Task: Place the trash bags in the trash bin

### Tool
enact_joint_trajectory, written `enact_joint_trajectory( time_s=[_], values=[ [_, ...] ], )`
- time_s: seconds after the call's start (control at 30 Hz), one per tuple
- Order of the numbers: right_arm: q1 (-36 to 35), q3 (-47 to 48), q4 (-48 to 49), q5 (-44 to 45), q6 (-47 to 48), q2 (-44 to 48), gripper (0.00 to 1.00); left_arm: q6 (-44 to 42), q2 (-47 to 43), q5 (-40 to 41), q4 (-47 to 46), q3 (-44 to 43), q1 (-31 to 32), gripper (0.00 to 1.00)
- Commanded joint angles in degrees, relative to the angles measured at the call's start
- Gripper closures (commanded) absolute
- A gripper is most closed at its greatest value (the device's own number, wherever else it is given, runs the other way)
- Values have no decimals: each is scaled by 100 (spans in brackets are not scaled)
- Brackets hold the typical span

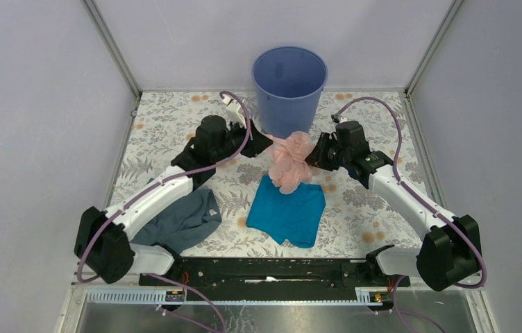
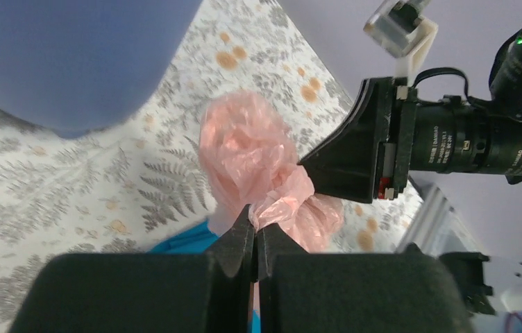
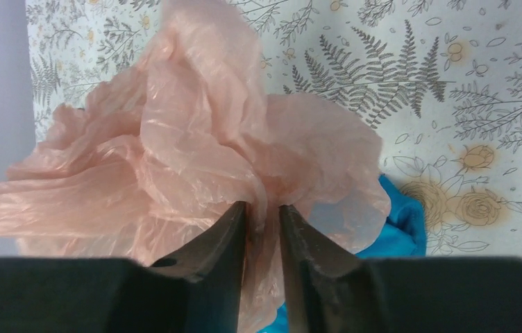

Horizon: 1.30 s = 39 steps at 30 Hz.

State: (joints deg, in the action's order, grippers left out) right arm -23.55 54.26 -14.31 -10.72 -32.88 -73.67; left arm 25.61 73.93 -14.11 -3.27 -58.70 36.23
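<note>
A crumpled pink trash bag [image 1: 291,161] hangs between my two grippers, just in front of the round blue trash bin [image 1: 289,89] at the back of the table. My left gripper [image 1: 266,142] is shut on the bag's left side; the left wrist view shows its jaws pinching pink film [image 2: 258,159] with the bin wall [image 2: 71,55] close by. My right gripper [image 1: 314,154] is opening on the bag's right side; the right wrist view shows the film [image 3: 189,146] bunched between its fingertips. The bag's lower end hangs over the teal cloth.
A teal cloth [image 1: 289,211] lies on the floral table under the bag. A grey cloth [image 1: 182,222] lies at the left by my left arm. Walls enclose the table on three sides.
</note>
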Motion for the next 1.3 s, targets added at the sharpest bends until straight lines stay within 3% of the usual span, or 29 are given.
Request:
enact_joint_trajectory(
  time_s=[0.0, 0.1, 0.17, 0.4, 0.57, 0.7, 0.83, 1.0, 1.17, 1.27],
  values=[
    [-44, 164, 119, 284, 275, 73, 59, 1055, 278, -1556, -908, 172, -465, 100],
    [-43, 198, 48, 397, 483, 27, 38, 1409, 380, -1777, -1235, 297, -724, 100],
    [-44, 193, -34, 438, 675, -16, 31, 1520, 456, -1865, -1248, 299, -861, 100],
    [-44, -93, -111, 412, 1213, -28, 23, 1770, 771, -2135, -1085, 176, -1127, 100],
    [-55, -752, 1258, -991, 995, -160, 19, 2180, 925, -2501, -1445, 247, -1268, 100],
    [-172, -1131, 2623, -1372, 604, -667, 20, 2294, 892, -2606, -1701, 332, -1353, 100],
    [-176, -1410, 3356, -731, 542, -976, 26, 2238, 811, -2622, -1719, 324, -1381, 100],
    [-176, -1957, 4842, -839, 474, -1289, 53, 2314, 636, -2691, -1816, 347, -1382, 100],
    [-184, -2461, 6839, -1271, 155, -1802, 53, 2522, 528, -2787, -2101, 449, -1382, 100],
    [-184, -2664, 7828, -1097, -55, -2127, 52, 2611, 534, -2866, -2213, 464, -1382, 100]
  ],
)
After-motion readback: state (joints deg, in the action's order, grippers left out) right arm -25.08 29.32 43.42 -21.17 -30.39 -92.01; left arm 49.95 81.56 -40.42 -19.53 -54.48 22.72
